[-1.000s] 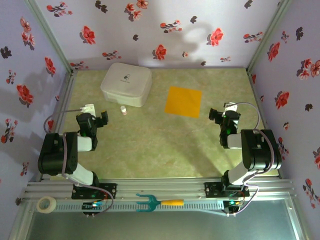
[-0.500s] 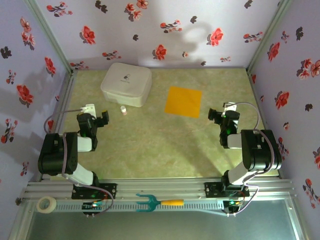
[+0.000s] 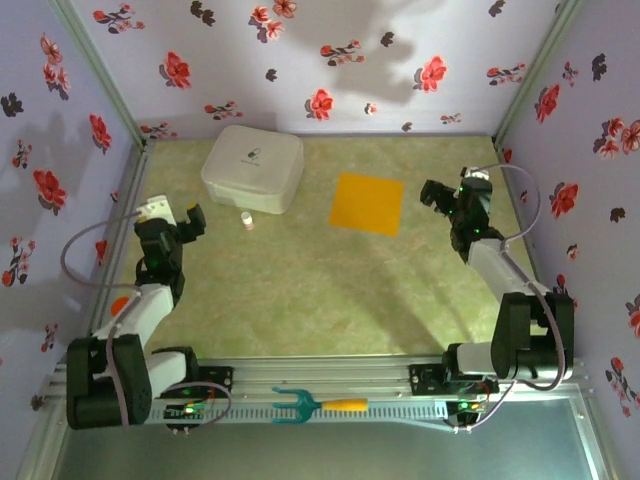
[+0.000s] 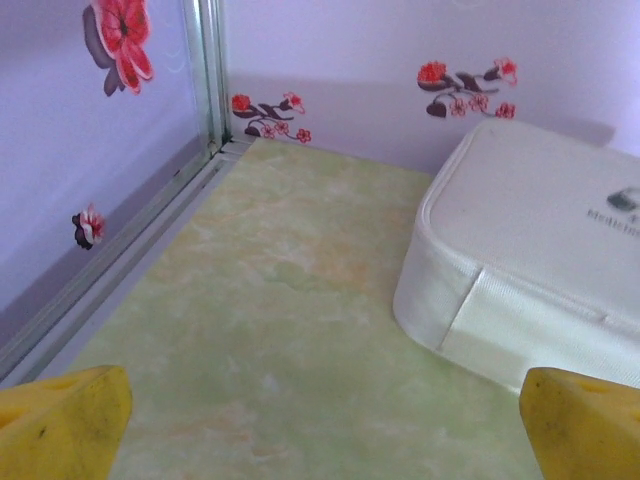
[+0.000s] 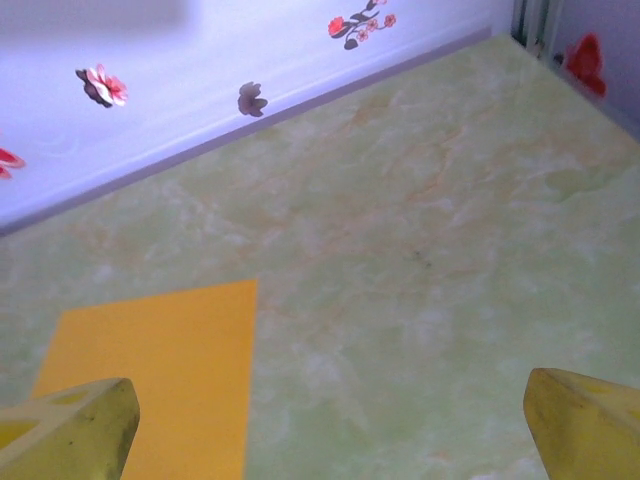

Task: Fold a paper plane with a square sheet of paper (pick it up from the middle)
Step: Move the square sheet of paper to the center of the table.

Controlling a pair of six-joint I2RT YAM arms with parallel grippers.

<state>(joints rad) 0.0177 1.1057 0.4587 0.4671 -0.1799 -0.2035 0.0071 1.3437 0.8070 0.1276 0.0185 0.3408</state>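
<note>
The square sheet of paper (image 3: 367, 203) is orange-yellow and lies flat on the green table, right of centre near the back, as a plain square with no crease showing. In the right wrist view its corner (image 5: 155, 370) sits at lower left, beside my yellow left fingertip (image 5: 75, 425). My right gripper (image 3: 455, 192) is open and empty, just right of the sheet and apart from it. My left gripper (image 3: 175, 213) hangs open and empty at the table's left side, far from the sheet. In the left wrist view its gap (image 4: 325, 425) holds bare table.
A white zipped case (image 3: 253, 167) stands at the back left, close ahead of my left gripper (image 4: 540, 270). A small white bottle (image 3: 246, 220) stands just before it. Flowered walls close three sides. A tape roll (image 3: 94, 408) and a teal fork tool (image 3: 315, 405) lie on the front rail.
Both arms have stretched out from their folded pose. The right gripper went toward the back, level with the sheet; the left went slightly back and left. Both stayed open. The sheet has not moved.
</note>
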